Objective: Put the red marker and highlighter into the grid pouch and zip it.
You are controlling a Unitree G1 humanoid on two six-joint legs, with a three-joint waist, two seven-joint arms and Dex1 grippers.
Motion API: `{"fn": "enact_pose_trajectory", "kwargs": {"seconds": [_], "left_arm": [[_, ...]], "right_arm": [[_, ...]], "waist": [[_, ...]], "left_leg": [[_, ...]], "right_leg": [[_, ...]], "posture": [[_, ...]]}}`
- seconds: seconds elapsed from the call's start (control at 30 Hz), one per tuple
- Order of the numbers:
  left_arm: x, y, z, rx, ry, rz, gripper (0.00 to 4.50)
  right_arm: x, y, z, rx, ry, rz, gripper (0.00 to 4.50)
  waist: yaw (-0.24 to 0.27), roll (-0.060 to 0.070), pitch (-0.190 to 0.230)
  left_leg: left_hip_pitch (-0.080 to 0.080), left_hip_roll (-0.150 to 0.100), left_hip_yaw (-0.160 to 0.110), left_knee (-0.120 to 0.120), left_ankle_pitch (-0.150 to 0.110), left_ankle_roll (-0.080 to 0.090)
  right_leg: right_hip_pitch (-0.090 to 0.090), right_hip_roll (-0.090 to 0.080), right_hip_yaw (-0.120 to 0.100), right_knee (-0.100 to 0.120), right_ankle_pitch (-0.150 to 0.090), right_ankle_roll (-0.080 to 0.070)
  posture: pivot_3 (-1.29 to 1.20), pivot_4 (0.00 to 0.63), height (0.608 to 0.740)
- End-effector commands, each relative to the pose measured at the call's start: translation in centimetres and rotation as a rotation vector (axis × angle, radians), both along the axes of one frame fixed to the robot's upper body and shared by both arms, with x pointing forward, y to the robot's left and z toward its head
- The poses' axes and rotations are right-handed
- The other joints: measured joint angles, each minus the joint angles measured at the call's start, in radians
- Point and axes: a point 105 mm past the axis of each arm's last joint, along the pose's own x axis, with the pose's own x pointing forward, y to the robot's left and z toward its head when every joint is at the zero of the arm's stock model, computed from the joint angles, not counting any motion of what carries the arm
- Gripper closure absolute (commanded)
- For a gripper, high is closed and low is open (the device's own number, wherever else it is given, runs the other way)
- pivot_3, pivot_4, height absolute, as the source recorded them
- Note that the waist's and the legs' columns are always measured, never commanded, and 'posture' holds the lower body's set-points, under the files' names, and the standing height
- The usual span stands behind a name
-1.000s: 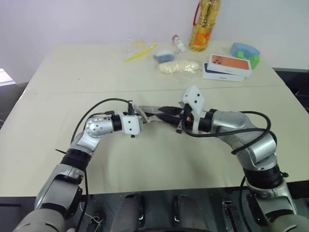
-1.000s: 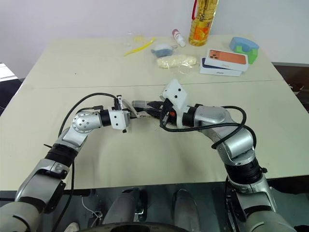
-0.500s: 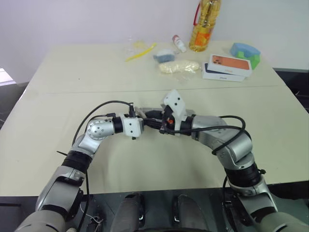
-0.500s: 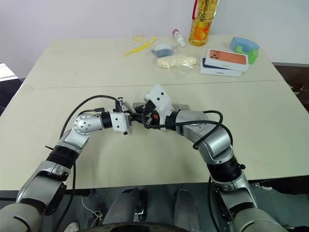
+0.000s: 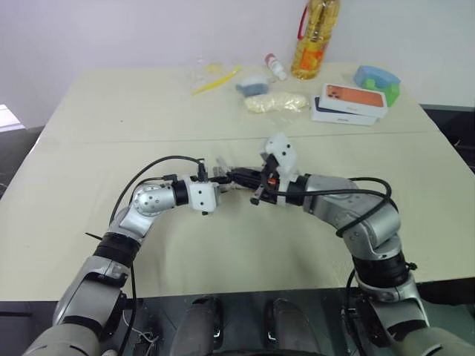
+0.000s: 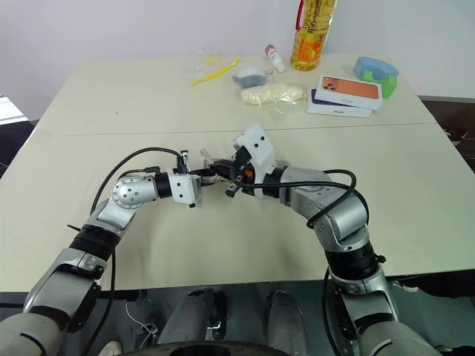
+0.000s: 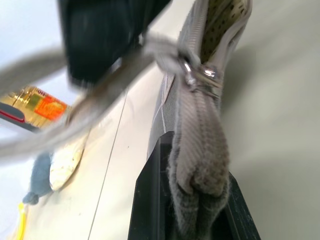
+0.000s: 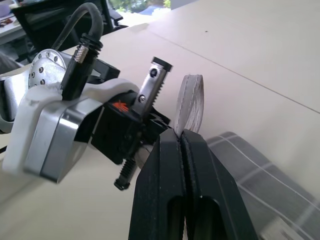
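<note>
Gripping the grid pouch, left jaws clenched; right jaws clamp its zipper loop.

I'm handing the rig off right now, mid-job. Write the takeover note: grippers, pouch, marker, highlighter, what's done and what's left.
Left gripper: shut on the grid pouch, pinching its grey fabric end.
Right gripper: shut on the pouch's grey pull loop.
Pouch: at mid-table between the two grippers, held at one end. In the left wrist view the zipper is still open near the slider, with the dotted lining showing.
Red marker and highlighter: cannot be seen from here; probably inside the pouch, but check.
Done: both grips are set for zipping.
Left: pull the loop along to close the zipper, then let go.
</note>
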Motion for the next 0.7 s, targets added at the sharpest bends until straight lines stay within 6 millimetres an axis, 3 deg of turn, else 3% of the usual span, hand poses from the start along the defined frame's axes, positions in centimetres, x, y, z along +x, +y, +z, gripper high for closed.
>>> {"fn": "enact_pose_trajectory", "kwargs": {"seconds": [0.03, 0.27, 0.7], "left_arm": [[0.6, 1.5, 0.9, -0.077, 0.019, 0.071, 4.50], [1.1, 3.6, 0.9, -0.217, 0.160, 0.172, 4.50], [1.6, 8.9, -0.3, -0.315, 0.283, 0.373, 4.50]], "right_arm": [[-0.9, -2.0, 2.4, 0.045, -0.081, -0.013, 4.42], [-1.6, -4.8, 1.8, 0.032, -0.076, -0.068, 4.42], [0.7, -11.6, 1.7, 0.039, -0.080, -0.394, 4.42]], "waist": [[0.000, 0.000, 0.000], [-0.002, 0.000, 0.000], [-0.003, 0.000, 0.000]], "left_leg": [[0.000, 0.000, 0.000, 0.000, 0.000, 0.000], [0.000, 0.001, 0.000, 0.000, 0.000, 0.000], [0.001, 0.001, 0.000, 0.000, 0.000, 0.000]], "right_leg": [[0.000, 0.000, 0.000, 0.000, 0.000, 0.000], [0.000, 0.000, 0.000, 0.000, 0.000, 0.000], [0.000, 0.000, 0.000, 0.000, 0.000, 0.000]], "posture": [[0.00, 0.150, 0.740], [0.00, 0.150, 0.740], [0.00, 0.150, 0.740]]}}
